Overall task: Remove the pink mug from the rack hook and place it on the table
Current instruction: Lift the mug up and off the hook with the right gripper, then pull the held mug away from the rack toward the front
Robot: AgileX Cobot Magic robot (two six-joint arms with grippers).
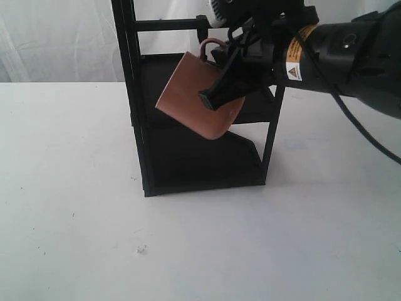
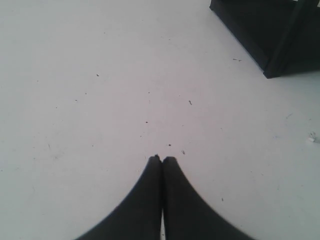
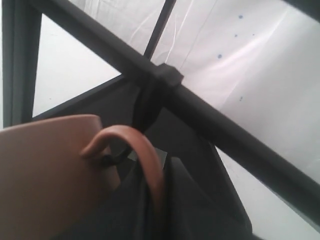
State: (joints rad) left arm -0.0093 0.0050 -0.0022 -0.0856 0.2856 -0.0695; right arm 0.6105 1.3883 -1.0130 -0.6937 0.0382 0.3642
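One salmon-pink ceramic mug (image 1: 188,94) with one loop handle hangs tilted at 12 o'clock in the exterior view, in front of the upper shelf of one tall black two-shelf metal rack (image 1: 139,125). The right gripper (image 1: 219,88), reaching in from 2 o'clock, pinches the handle just beside one short black hook (image 3: 167,76) on the top crossbar; whether handle and hook touch is unclear. The flat white tabletop (image 1: 75,219) lies well below. The left gripper (image 2: 161,161) hangs over it, fingers pressed together.
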